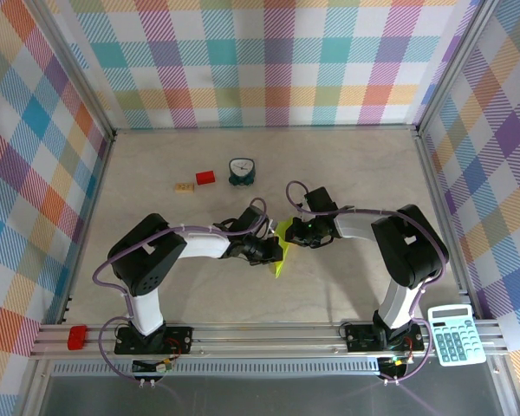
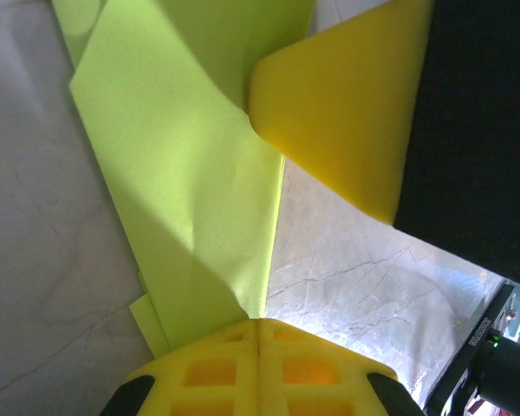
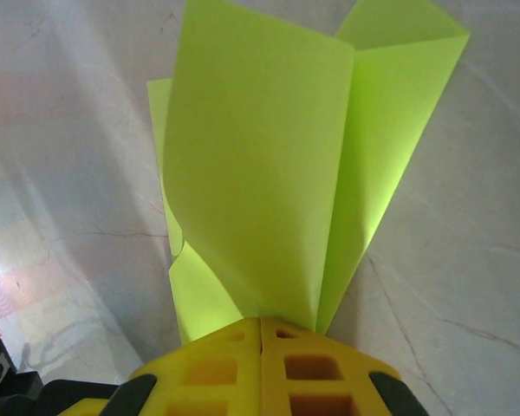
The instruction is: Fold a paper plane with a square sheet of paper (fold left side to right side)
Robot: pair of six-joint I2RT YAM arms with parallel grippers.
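The sheet of paper point(image 1: 280, 247) sits mid-counter point(image 1: 355, 173), pinched between the left gripper point(image 1: 271, 251) and the right gripper point(image 1: 295, 232). Behind it stands a clock point(image 1: 241, 172), with a block point(image 1: 205, 178) just left of it. A calculator point(image 1: 453, 334) lies near right.

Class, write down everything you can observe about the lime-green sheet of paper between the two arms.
The square sheet of paper is thin, plain lime yellow-green and unmarked. It is creased into overlapping layers with straight fold edges and one softly curling flap. It sits mid-table between the arms, pinched from opposite sides: the left gripper is shut on one edge, the right gripper on another. Whether its lower tip touches the table cannot be told.
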